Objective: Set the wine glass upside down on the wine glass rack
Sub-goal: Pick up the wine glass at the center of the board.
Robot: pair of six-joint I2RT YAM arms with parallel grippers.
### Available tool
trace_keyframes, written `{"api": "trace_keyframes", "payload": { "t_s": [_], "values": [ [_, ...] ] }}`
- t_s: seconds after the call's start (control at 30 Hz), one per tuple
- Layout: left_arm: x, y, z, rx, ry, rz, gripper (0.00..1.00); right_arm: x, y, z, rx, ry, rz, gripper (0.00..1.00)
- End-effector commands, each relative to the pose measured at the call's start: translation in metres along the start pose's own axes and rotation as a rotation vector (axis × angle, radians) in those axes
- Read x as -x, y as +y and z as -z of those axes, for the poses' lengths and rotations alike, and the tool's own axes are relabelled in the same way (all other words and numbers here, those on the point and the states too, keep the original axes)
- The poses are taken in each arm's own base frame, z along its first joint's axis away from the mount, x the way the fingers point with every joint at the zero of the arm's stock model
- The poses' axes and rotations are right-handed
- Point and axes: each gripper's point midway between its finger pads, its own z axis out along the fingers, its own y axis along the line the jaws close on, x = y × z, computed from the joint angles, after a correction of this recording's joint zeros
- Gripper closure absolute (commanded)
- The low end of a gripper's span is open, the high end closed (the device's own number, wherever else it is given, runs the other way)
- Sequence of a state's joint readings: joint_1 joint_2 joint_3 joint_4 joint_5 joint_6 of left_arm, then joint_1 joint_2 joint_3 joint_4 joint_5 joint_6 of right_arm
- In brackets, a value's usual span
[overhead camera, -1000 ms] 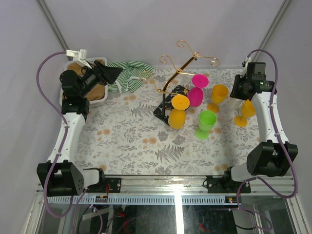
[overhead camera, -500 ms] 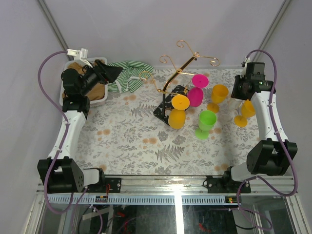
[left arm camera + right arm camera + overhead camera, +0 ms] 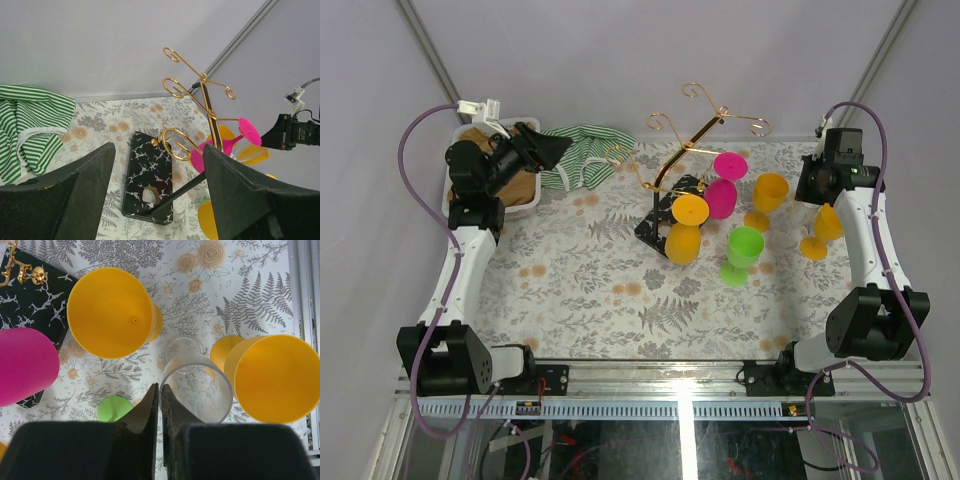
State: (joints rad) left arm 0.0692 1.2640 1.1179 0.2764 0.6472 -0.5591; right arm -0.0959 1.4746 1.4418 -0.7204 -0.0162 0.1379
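Note:
A clear wine glass (image 3: 210, 385) stands upright on the flowered cloth among coloured glasses. My right gripper (image 3: 159, 386) is above it, its jaws pinched on the near left part of the rim. In the top view the right gripper (image 3: 810, 192) hangs at the right, beside the orange glasses. The wine glass rack (image 3: 686, 148), gold with curled hooks on a black speckled base (image 3: 658, 222), stands at mid-table. A pink glass (image 3: 723, 190) and an orange glass (image 3: 686, 228) hang upside down on it. My left gripper (image 3: 545, 148) is open and empty at the far left, facing the rack (image 3: 207, 107).
Two orange glasses (image 3: 110, 312) (image 3: 272, 377) stand close on either side of the clear one. A green glass (image 3: 744, 250) stands in front of the rack. A white bin (image 3: 516, 196) and a green-striped cloth (image 3: 582, 155) lie at the back left.
The right jaws have come together onto the clear glass's rim. The left arm has shifted slightly; the glasses and rack have not moved.

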Motion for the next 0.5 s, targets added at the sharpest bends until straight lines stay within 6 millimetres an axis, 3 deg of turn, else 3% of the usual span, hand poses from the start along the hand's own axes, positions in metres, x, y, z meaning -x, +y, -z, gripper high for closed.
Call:
{"api": "trace_keyframes", "payload": {
  "t_s": [0.0, 0.2, 0.47],
  "values": [
    [0.015, -0.006, 0.000, -0.012, -0.030, -0.043, 0.30, 0.006, -0.002, 0.002, -0.018, -0.026, 0.018, 0.99],
    [0.018, -0.011, 0.001, -0.026, -0.038, -0.036, 0.30, 0.013, -0.007, 0.013, -0.048, -0.039, 0.025, 1.00],
    [0.024, -0.017, 0.002, -0.040, -0.052, -0.028, 0.30, 0.039, -0.009, 0.050, -0.073, -0.077, 0.041, 1.00]
  ]
}}
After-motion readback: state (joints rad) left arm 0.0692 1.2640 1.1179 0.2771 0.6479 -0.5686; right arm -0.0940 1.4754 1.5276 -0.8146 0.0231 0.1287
